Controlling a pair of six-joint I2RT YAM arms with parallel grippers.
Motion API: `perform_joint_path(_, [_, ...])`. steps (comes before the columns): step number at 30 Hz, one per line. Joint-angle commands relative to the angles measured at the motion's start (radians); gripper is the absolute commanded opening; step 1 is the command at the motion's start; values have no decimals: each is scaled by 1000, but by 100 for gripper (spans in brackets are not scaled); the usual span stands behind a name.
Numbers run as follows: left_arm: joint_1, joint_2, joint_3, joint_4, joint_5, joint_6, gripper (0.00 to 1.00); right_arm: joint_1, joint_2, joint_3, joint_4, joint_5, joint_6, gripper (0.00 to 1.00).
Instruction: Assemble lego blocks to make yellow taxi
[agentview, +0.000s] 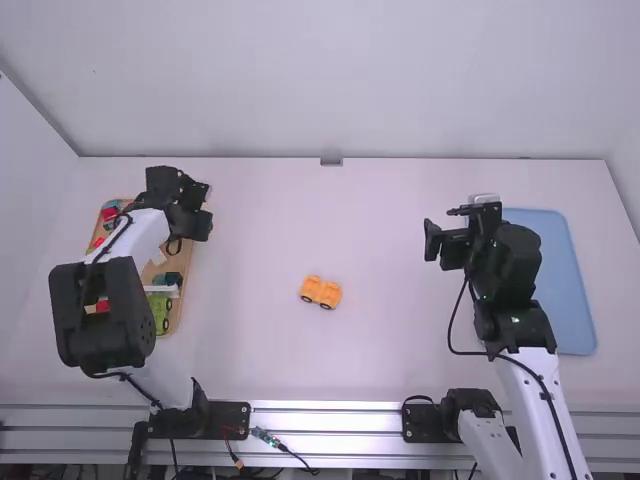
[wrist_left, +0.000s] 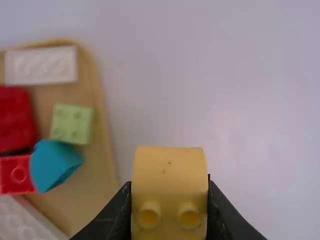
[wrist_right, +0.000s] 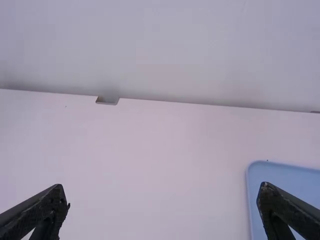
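At far left, a yellow block (wrist_left: 170, 180) is gripped between the left fingers (agentview: 203, 224); at right, the right fingers (agentview: 432, 240) are spread wide, nothing held.

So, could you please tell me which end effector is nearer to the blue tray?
The right end effector is nearer, just beside the blue tray. The left end effector is across the table, by the wooden tray, holding a yellow block.

Right gripper (agentview: 440, 226) wide open; white table (wrist_right: 160, 160) beyond, blue tray (wrist_right: 300, 185) partly behind one finger.
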Motion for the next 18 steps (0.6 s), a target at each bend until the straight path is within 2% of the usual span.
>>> perform_joint_path(1, [-82, -16, -25, -18, 14, 81, 2, 3, -6, 32, 2, -2, 3, 100])
perform_joint_path(8, [-327, -16, -25, -48, 59, 252, 2, 2, -6, 32, 1, -2, 3, 99])
perform_joint_path(18, [-687, -16, -25, -29, 66, 385, 2, -9, -23, 32, -7, -2, 7, 100])
